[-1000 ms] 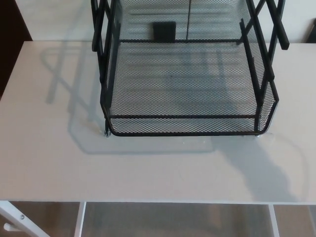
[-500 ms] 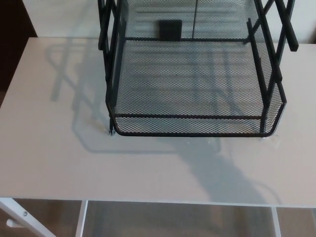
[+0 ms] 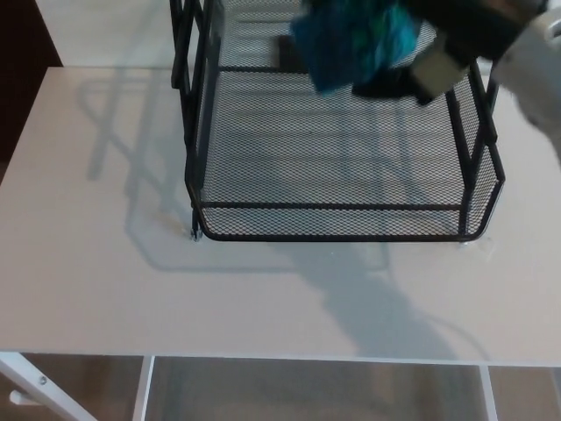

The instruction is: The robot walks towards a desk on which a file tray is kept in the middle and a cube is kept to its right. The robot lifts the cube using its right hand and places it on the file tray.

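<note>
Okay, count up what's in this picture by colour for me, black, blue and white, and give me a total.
Black: 2, the mesh file tray and the robot's right hand
Blue: 1, the cube, blurred, held in that hand above the tray
White: 1, the desk
Total: 4

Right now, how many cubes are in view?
1: a blurred blue cube, held by the black right hand above the black wire-mesh file tray. Others could lie outside the frame.
</note>
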### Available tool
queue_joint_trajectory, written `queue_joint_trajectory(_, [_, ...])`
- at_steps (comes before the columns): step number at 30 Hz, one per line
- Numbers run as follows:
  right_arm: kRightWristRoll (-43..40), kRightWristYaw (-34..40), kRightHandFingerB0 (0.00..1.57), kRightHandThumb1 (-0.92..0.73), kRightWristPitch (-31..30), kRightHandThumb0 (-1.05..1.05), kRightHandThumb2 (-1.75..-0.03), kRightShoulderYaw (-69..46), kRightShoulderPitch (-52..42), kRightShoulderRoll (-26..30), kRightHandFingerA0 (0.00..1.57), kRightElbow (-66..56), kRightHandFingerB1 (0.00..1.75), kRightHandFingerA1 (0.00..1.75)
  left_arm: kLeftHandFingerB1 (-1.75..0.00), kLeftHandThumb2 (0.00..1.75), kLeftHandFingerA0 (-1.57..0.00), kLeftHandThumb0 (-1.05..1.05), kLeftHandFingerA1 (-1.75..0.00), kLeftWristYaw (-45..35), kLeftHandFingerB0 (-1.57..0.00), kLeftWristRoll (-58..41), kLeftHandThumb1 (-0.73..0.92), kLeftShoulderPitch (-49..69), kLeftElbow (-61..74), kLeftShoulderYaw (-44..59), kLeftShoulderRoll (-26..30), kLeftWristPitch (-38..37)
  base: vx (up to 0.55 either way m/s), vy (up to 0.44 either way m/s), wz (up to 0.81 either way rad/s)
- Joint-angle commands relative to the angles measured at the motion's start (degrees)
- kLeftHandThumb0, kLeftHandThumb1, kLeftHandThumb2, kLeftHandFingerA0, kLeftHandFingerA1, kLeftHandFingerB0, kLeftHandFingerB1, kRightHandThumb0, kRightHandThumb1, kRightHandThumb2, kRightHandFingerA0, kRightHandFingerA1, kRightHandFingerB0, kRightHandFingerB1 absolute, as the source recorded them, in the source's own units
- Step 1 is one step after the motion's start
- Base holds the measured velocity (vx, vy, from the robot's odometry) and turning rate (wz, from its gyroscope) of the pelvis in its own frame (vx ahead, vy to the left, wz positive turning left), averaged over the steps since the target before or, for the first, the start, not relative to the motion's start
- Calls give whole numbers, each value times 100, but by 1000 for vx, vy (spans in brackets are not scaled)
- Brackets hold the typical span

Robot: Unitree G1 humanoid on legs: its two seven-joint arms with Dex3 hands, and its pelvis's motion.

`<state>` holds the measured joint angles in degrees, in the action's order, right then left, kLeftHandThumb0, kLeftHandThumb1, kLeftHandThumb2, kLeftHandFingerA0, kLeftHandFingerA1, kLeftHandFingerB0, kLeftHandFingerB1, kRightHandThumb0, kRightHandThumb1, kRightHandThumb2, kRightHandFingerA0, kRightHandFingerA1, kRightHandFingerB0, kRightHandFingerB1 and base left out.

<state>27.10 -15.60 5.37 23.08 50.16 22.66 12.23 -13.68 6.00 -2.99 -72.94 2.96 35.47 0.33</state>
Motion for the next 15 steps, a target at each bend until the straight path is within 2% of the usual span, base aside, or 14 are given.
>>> queue_joint_trajectory(1, [378,-1884,89,-65,-759,-20,-83,1018,53,-136,91,719,77,130,-61,116,-12,-54,-70,18,-1,44,37,-11,-56,-9,59,117,0,0,0])
queue_joint_trajectory(4, [472,-1888,86,-67,-803,-21,-78,1188,143,-213,92,879,75,123,-61,115,-13,-53,-70,-22,-3,72,37,51,-44,-38,83,-22,0,0,0])
queue_joint_trajectory(5, [481,-1864,84,-68,-797,-23,-74,1206,157,-210,91,887,72,128,-76,132,-22,-105,-84,-20,-19,71,70,51,-47,-37,83,-23,0,0,0])
queue_joint_trajectory(6, [502,-1829,84,-68,-782,-23,-74,1224,172,-207,91,895,72,128,-76,132,-22,-105,-84,-16,-19,69,70,51,-52,-35,82,-23,0,0,0])
queue_joint_trajectory(7, [478,-1888,82,-70,-862,-24,-73,1222,224,-234,92,913,68,120,-76,125,-26,-105,-86,-12,-18,76,68,62,-46,-42,90,-38,0,0,0])
queue_joint_trajectory(8, [475,-1904,78,-70,-1044,-24,-71,1196,238,-277,92,855,64,114,-77,136,-27,-105,-86,-5,-23,56,72,60,-44,-23,87,-19,0,0,0])
queue_joint_trajectory(9, [613,-1384,58,-70,-864,-22,-66,1160,138,-328,73,892,47,141,-74,135,-23,-105,-85,-4,-16,19,70,55,-37,10,81,16,0,0,0])
queue_joint_trajectory(10, [775,-1563,30,-76,-979,-28,-62,1282,250,-295,37,881,38,126,-74,135,-24,-105,-85,-9,-16,19,70,55,-39,10,82,16,0,0,0])
queue_joint_trajectory(11, [866,-1606,11,-73,-973,-36,-61,1354,290,-266,0,865,36,61,-90,86,-18,-105,-111,-26,-16,31,92,77,-37,-2,90,-3,0,0,0])
queue_joint_trajectory(12, [1036,-1605,6,-58,-977,-51,-76,1454,365,-233,0,834,11,0,-78,133,-32,-105,-89,-52,-24,41,69,113,-30,-13,101,-30,0,0,0])
queue_joint_trajectory(15, [1223,-1371,3,-56,-1060,-54,-75,1488,423,-258,0,812,16,0,-78,133,-31,-105,-90,-86,-26,73,69,137,22,-52,132,-20,0,0,0])
